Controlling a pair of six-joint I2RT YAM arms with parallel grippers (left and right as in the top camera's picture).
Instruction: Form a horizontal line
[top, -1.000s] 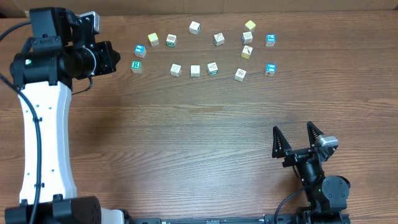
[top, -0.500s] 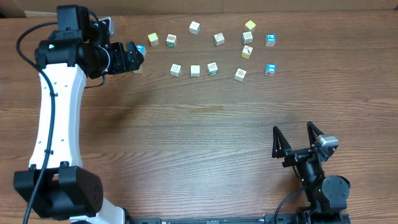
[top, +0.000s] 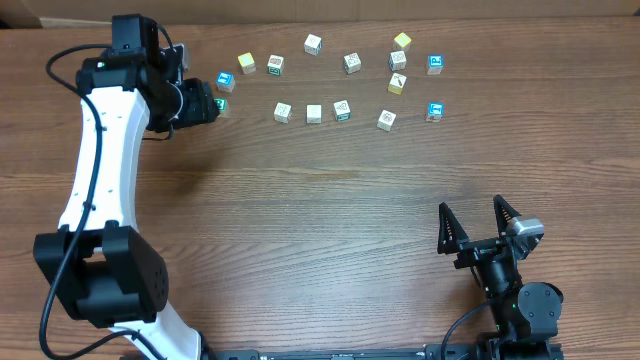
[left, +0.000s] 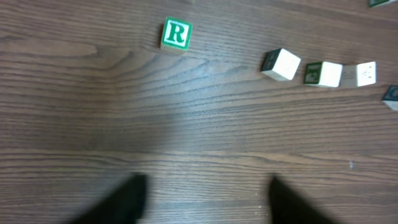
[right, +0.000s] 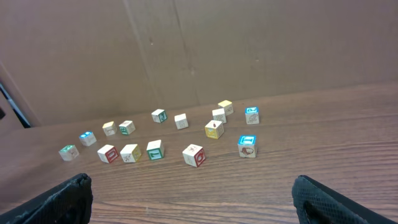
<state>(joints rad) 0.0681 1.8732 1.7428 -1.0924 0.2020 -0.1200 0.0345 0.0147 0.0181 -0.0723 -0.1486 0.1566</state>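
A green "R" cube (left: 176, 34) stands alone on the wood, a good way ahead of my left gripper (left: 205, 205), which is open over bare table. Overhead, the left gripper (top: 205, 103) sits just left of the "R" cube (top: 220, 104), with a blue-faced cube (top: 225, 82) right behind it. A plain cream cube (top: 314, 114) lies further right, between two marked cubes and apart from both. My right gripper (top: 475, 225) is open and empty near the front edge, far from all cubes. In its own view the right gripper (right: 199, 205) spans bare wood.
Several more loose cubes are scattered along the back, among them a yellow cube (top: 402, 41), another yellow cube (top: 246, 63) and two blue ones (top: 435, 64) (top: 434, 111). A brown wall (right: 199, 50) rises behind them.
The left arm swung right toward the green "R" cube and came down lower. Its jaws went from shut to open. The cubes and the right arm have not moved.
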